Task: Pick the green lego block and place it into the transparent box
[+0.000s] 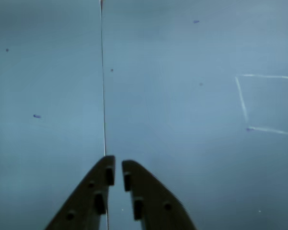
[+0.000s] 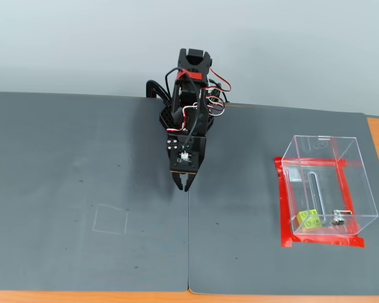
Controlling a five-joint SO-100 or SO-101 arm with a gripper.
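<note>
The green lego block (image 2: 309, 220) lies inside the transparent box (image 2: 325, 184), at its front left corner on the floor. The box stands on a red taped square at the right of the dark mat, with a small metal object inside it. My gripper (image 2: 184, 184) is shut and empty, pointing down over the seam between the two mats near the middle, far left of the box. In the wrist view the gripper (image 1: 118, 165) shows two dark fingers nearly together with nothing between them. The block and box are out of the wrist view.
A faint chalk square (image 2: 110, 219) is drawn on the left mat; it also shows in the wrist view (image 1: 266, 103). The seam (image 2: 188, 240) runs down the mats. Orange table edges show at the sides and front.
</note>
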